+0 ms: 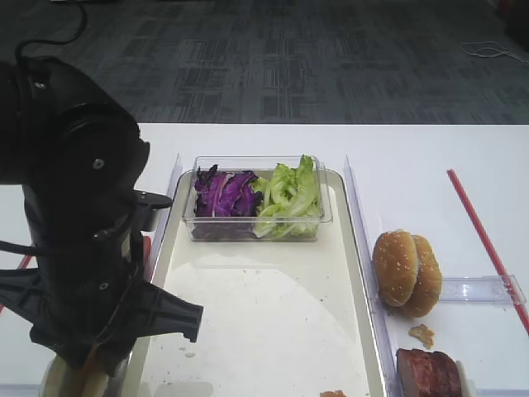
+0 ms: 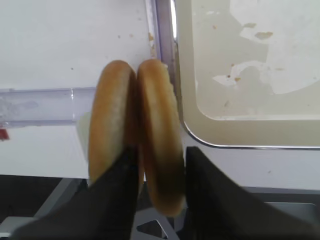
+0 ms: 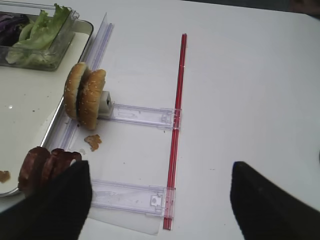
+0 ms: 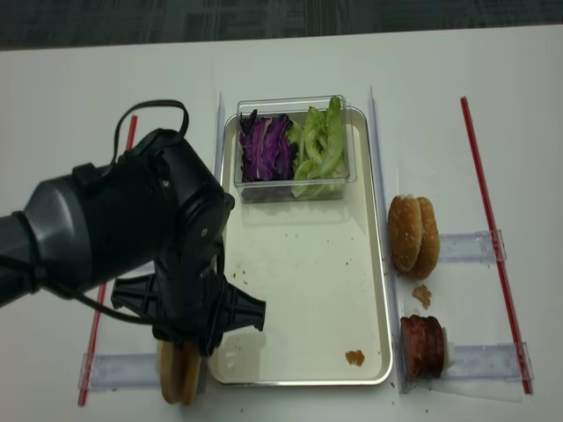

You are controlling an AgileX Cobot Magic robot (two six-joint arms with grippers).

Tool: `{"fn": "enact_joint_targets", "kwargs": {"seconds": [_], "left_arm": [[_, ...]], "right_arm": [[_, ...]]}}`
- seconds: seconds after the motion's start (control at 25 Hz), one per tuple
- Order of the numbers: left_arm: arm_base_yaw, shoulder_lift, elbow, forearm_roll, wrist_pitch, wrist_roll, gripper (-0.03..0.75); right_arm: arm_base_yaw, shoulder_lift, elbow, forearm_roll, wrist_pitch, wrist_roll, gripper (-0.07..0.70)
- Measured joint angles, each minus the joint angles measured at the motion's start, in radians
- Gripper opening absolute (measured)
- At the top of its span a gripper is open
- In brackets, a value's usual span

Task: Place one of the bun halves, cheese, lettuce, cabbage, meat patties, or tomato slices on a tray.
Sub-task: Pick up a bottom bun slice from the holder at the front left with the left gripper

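Two bun halves stand on edge side by side just left of the tray's (image 2: 240, 127) near corner. My left gripper (image 2: 161, 152) is part open around the right bun half (image 2: 157, 135): one finger sits between the two halves, the other against its tray side. The left half (image 2: 112, 120) leans on it. The tray (image 4: 299, 290) carries a clear tub with cabbage (image 1: 221, 192) and lettuce (image 1: 289, 194). Meat patties (image 3: 45, 165) stand right of the tray. My right gripper (image 3: 160, 170) hangs open over bare table. Cheese and tomato slices are out of view.
Sesame-seeded buns (image 1: 407, 271) stand on edge on a clear plastic rail (image 3: 142, 115) right of the tray. A red strip (image 3: 177, 125) runs along the table further right. Crumbs (image 4: 354, 358) lie on the tray's near end. The left arm (image 4: 141, 237) covers the tray's left side.
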Motion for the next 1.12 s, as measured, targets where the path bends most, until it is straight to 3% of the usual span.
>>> {"fn": "enact_joint_targets", "kwargs": {"seconds": [1.12], "left_arm": [[0.000,0.000,0.000,0.028,0.014,0.000,0.080]], "right_arm": [[0.000,0.000,0.000,0.000,0.000,0.000,0.578]]}}
